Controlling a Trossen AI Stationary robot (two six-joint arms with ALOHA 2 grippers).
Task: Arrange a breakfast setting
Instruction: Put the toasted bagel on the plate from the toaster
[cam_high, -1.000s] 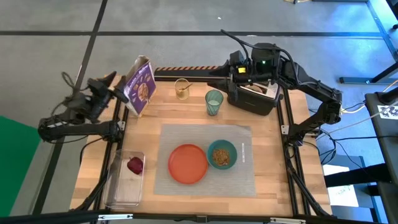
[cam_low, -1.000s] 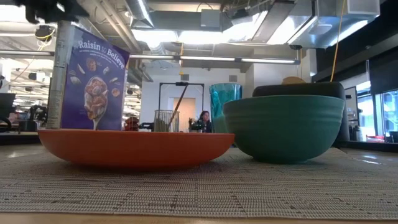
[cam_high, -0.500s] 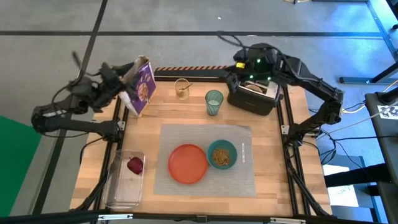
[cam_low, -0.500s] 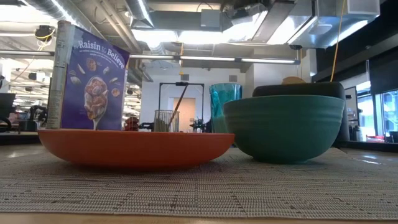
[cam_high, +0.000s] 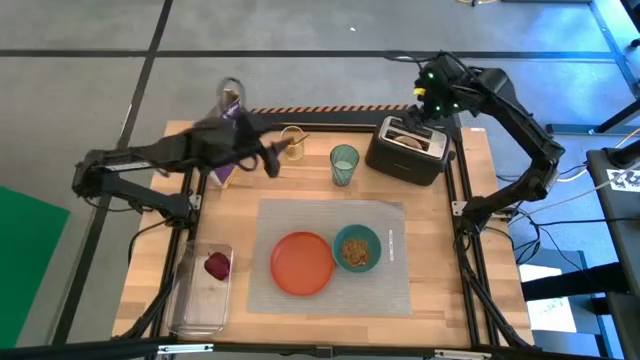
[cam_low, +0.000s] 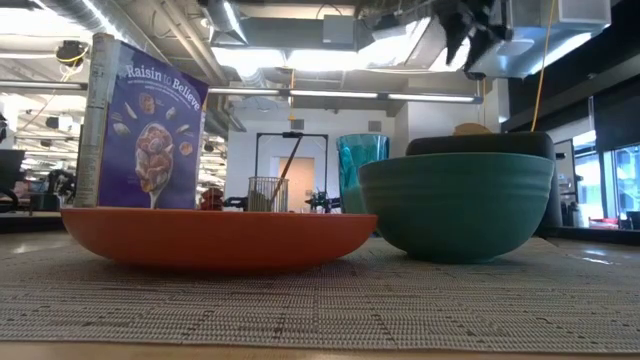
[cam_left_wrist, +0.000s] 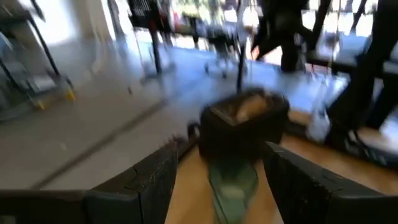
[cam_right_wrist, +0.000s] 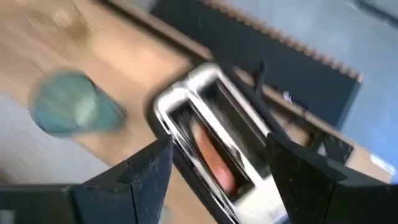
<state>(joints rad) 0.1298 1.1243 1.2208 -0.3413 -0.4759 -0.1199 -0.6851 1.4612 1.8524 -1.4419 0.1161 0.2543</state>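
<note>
On the wooden bench (cam_high: 300, 185) a grey rectangular placemat (cam_high: 390, 285) lies toward the near edge, carrying a round orange plate (cam_high: 302, 263) with a smaller teal bowl (cam_high: 356, 248) just beside it, on the right arm's side. The bowl holds brownish cereal. In the low view the plate (cam_low: 215, 238) and the bowl (cam_low: 455, 205) sit on the woven mat (cam_low: 320, 305), close together, the bowl rim standing higher than the plate.

A translucent green cup (cam_high: 344, 164) stands upright behind the mat, near a black toaster (cam_high: 407, 150) at the far right corner of the bench. Something pale brown sits in the toaster's slot (cam_right_wrist: 214, 158); what it is cannot be told. A small clear glass (cam_high: 292, 142) with a gold spoon in it stands farther along the back edge. A dark red fruit (cam_high: 217, 265) lies in a clear shallow tray (cam_high: 200, 310) at the near left of the bench, off the mat.

The left pincer (cam_high: 272, 158) reaches over the back of the bench, close to the small glass and in front of the purple cereal box (cam_high: 228, 160). Its fingers (cam_left_wrist: 140, 180) stand apart with nothing between them, the cup and toaster seen beyond.

The right pincer (cam_high: 432, 95) hangs above the toaster's far side. Its fingers (cam_right_wrist: 140, 171) are spread and grip nothing, with the toaster slots showing in the gap.
</note>
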